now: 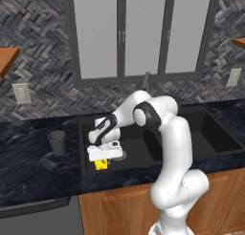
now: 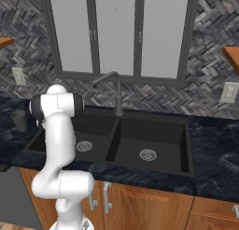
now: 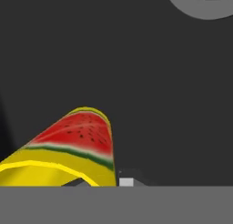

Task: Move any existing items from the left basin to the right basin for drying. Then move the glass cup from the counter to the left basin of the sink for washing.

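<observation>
- Left base view — the arm is reaching down into the left basin [image 1: 139, 150] of the sink [image 1: 215, 133], with the gripper [image 1: 102, 158] low near the basin's front wall. Its jaws are standing closed on the yellow cup [image 1: 101, 165], which is peeking out just beneath the hand, near the basin floor. Beside the sink, on the counter [image 1: 28, 167], the glass cup [image 1: 57, 142] is standing upright, well apart from the gripper. The faucet [image 1: 145, 79] is rising behind the sink, partly hidden by the arm.
- Right base view — the arm is blocking the near corner of the left basin [image 2: 93, 131]; its round drain [image 2: 84, 146] is showing just beside the arm. Across the central divider, the right basin [image 2: 158, 140] is holding nothing but its own drain [image 2: 148, 154]. The glass cup [image 2: 19, 120] is sitting on the counter [image 2: 214, 149] beyond the left basin, away from the divider.
- Hand view — the yellow cup [image 3: 68, 150], with a red watermelon-like face and green band, is lying close against the fingertips over the dark basin floor [image 3: 136, 82]; part of the drain [image 3: 205, 4] is showing further along the floor.
- Progress — judged early: the yellow cup is gripped but not yet out of the left basin. Left to do: carrying it over the divider into the right basin, then bringing the cup from the counter to the left basin.
</observation>
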Robot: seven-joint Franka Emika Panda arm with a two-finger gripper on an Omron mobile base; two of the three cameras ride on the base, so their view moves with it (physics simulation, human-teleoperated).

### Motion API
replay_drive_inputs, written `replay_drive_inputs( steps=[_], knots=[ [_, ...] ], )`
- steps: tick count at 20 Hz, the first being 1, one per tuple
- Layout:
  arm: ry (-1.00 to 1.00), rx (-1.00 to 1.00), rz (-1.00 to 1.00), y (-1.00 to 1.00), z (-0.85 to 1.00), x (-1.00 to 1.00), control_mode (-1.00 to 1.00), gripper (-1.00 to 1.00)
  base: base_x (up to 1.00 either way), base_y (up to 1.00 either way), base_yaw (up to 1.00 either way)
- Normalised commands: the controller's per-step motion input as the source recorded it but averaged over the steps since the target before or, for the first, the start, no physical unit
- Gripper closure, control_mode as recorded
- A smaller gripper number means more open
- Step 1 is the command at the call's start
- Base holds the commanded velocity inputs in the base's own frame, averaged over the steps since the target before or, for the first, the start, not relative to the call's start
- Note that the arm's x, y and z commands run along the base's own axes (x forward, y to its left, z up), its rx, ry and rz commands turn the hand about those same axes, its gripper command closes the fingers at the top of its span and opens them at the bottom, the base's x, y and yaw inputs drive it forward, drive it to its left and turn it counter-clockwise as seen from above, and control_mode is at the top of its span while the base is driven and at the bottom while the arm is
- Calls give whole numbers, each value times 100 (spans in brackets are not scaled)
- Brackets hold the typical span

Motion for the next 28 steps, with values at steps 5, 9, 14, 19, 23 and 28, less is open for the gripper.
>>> replay_drive_inputs(
  steps=[5, 9, 14, 19, 23, 28],
  knots=[
    [-8, 0, -1, -5, 16, -17, -100, 100, 0, 0, 0],
    [-5, 0, -8, -27, 53, -25, -100, 100, 0, 0, 0],
    [0, 0, -9, -28, 69, -6, -100, 100, 0, 0, 0],
    [0, 0, -8, -23, 81, 0, -100, 100, 0, 0, 0],
    [0, 0, -8, -17, 83, 0, -100, 100, 0, 0, 0],
    [0, 0, -9, -9, 77, -3, -100, 100, 0, 0, 0]
  ],
)
